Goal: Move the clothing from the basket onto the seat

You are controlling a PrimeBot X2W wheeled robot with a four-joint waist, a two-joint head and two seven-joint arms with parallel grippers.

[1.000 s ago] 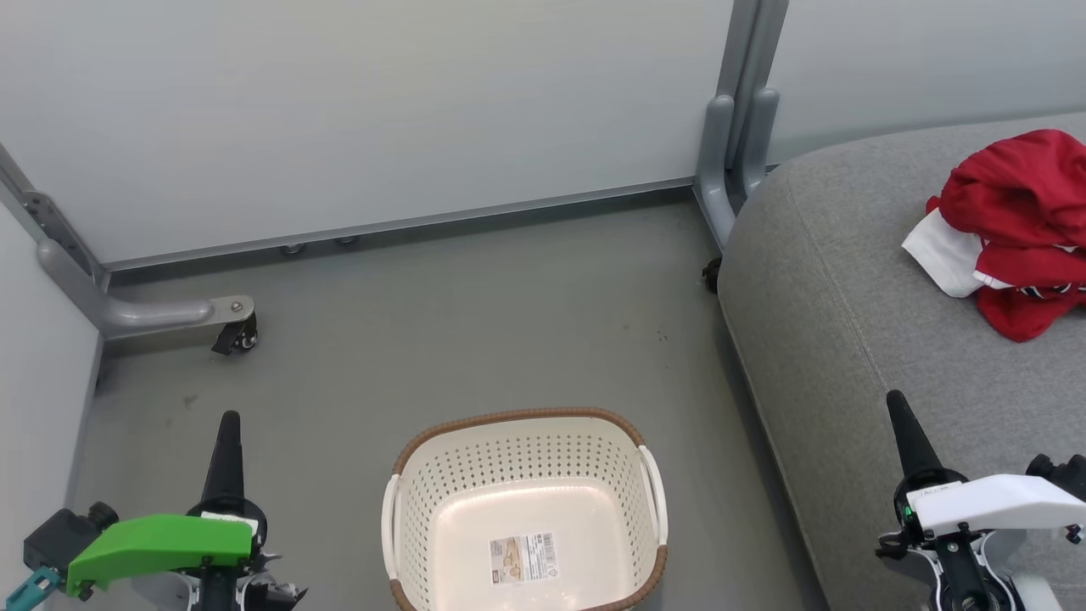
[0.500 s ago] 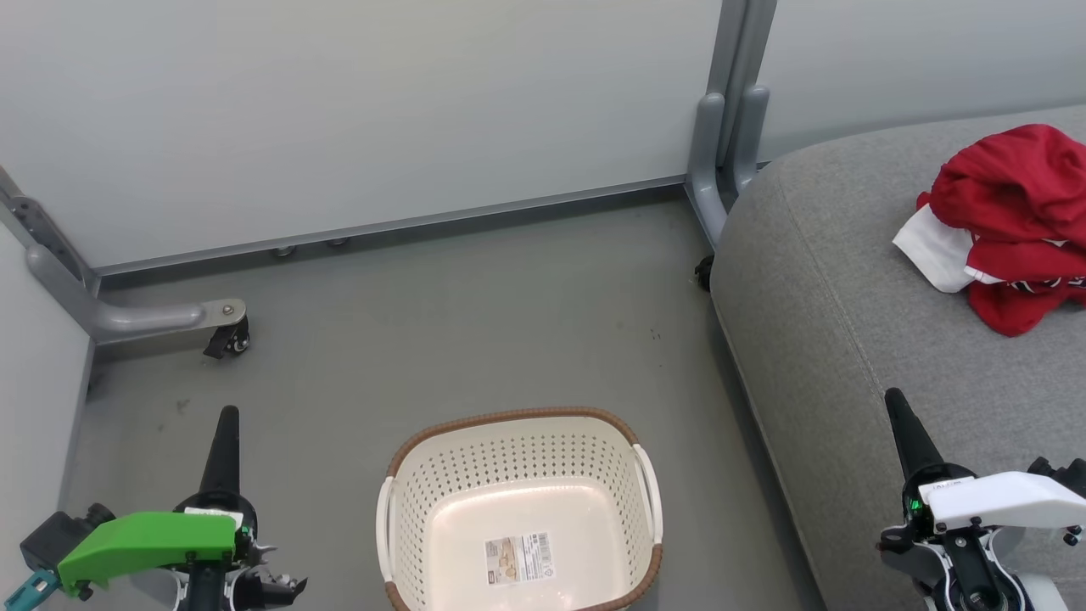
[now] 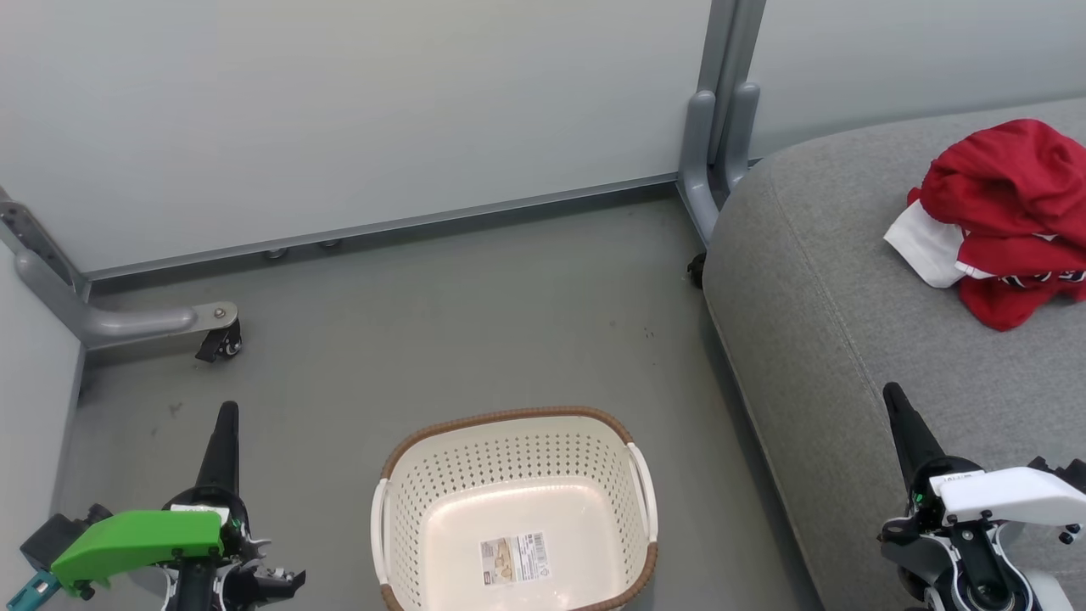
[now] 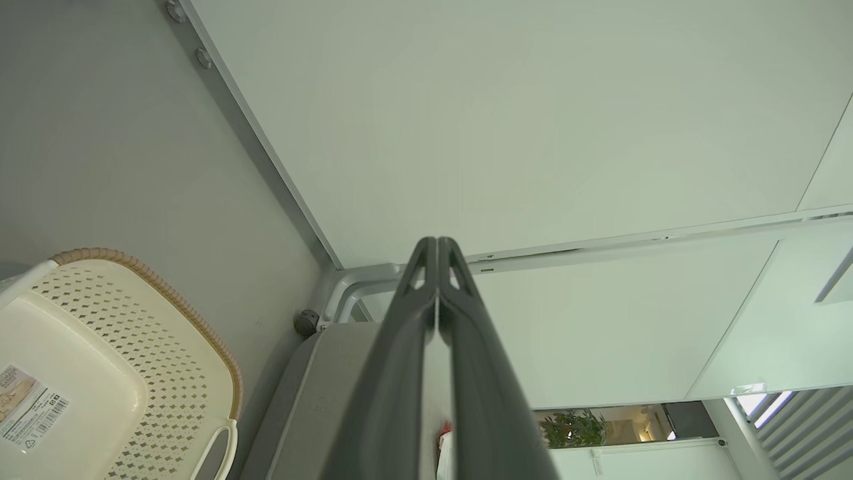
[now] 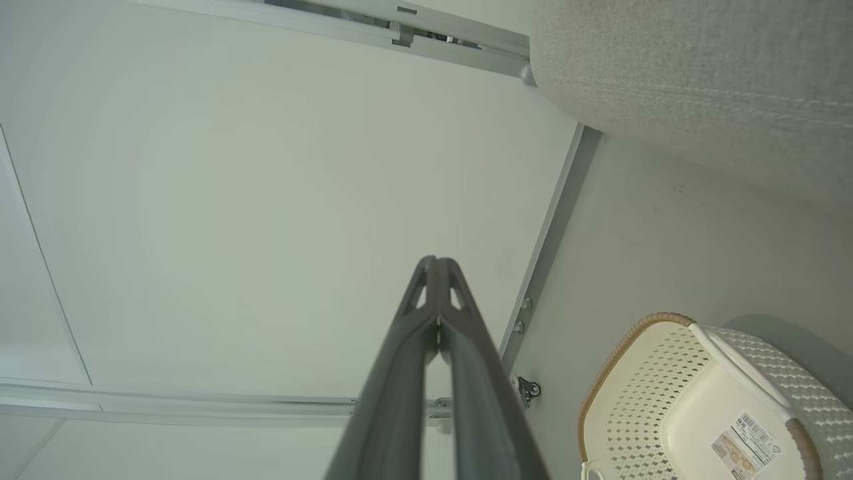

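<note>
The clothing [image 3: 1001,212], a crumpled red heap with white parts, lies on the grey seat [image 3: 848,280] at the right. The cream basket [image 3: 513,509] with a brown rim stands on the floor at bottom centre, holding nothing but a label on its bottom; it also shows in the left wrist view [image 4: 100,373] and the right wrist view [image 5: 700,407]. My left gripper [image 3: 226,416] hangs shut to the left of the basket, fingers pressed together with nothing between them [image 4: 437,247]. My right gripper [image 3: 892,395] is shut over the seat's front part, holding nothing [image 5: 436,263].
Pale partition panels [image 3: 365,110] close off the far side and the left. A grey post with a foot [image 3: 721,127] stands by the seat's corner. A caster leg [image 3: 170,322] juts out at the left. Grey floor [image 3: 475,314] lies between basket and panels.
The whole head picture has slid a little left and up, so the camera has moved. Both grippers stay shut in the same places relative to the basket and seat.
</note>
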